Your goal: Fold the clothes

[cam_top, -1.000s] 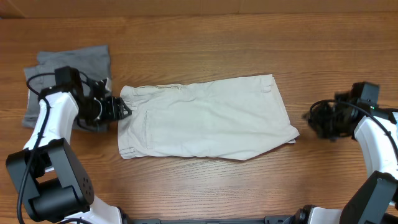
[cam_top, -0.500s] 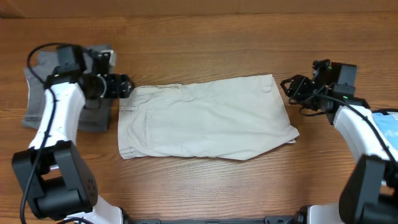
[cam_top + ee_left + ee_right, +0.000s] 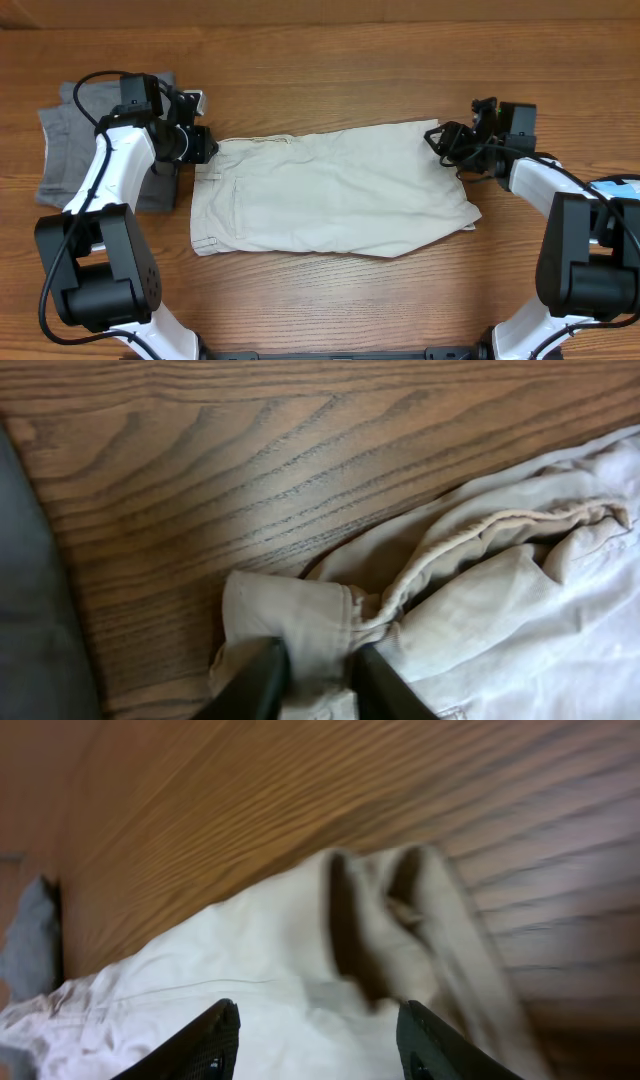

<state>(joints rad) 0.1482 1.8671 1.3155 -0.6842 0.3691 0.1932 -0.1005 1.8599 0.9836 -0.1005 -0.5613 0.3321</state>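
Left wrist view: left fingers apart over crumpled cream cotton shorts.

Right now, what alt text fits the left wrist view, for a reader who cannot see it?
The left gripper hovers over a bunched corner of the beige shorts with its two dark fingers apart at the bottom of the frame. The shorts lie crumpled on a wooden table, with a grey garment at the left edge.

The shorts are cream, the garment grey, the table grained brown.
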